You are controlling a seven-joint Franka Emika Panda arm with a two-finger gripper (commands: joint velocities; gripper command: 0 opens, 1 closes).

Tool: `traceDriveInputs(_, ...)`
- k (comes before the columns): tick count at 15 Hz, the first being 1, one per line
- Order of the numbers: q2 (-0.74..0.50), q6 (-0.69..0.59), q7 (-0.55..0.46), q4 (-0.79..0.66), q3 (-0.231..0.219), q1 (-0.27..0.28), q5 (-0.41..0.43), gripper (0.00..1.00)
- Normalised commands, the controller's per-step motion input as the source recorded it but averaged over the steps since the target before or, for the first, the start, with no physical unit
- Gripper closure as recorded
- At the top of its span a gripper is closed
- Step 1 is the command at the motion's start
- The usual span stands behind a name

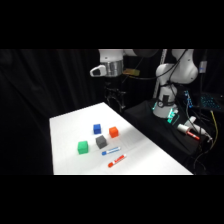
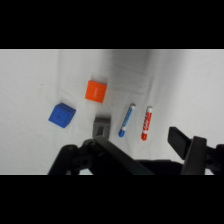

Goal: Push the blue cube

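The blue cube sits on the white table, left of an orange cube and behind a dark grey cube. My gripper hangs high above the cubes and markers. In the wrist view the blue cube lies at the left, with the orange cube above and to its right and the grey cube beside it. The gripper is open and nothing is between its fingers.
A green cube stands left of the grey one. A blue-and-white marker and a red marker lie toward the front edge; both markers show in the wrist view. Cables and gear crowd the dark surface at right.
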Motion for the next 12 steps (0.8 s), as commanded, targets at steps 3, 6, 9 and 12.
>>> traceDriveInputs(3, 0.06, 0.05, -0.04, 0.04, -0.001, -0.014, 0.039, 0.0)
traceDriveInputs(6, 0.15, 0.14, 0.01, 0.13, -0.04, -0.059, 0.047, 0.0)
traceDriveInputs(9, 0.23, 0.19, 0.04, 0.24, -0.078, -0.106, 0.064, 0.0)
traceDriveInputs(12, 0.28, 0.17, 0.09, 0.31, -0.088, -0.124, 0.058, 0.0)
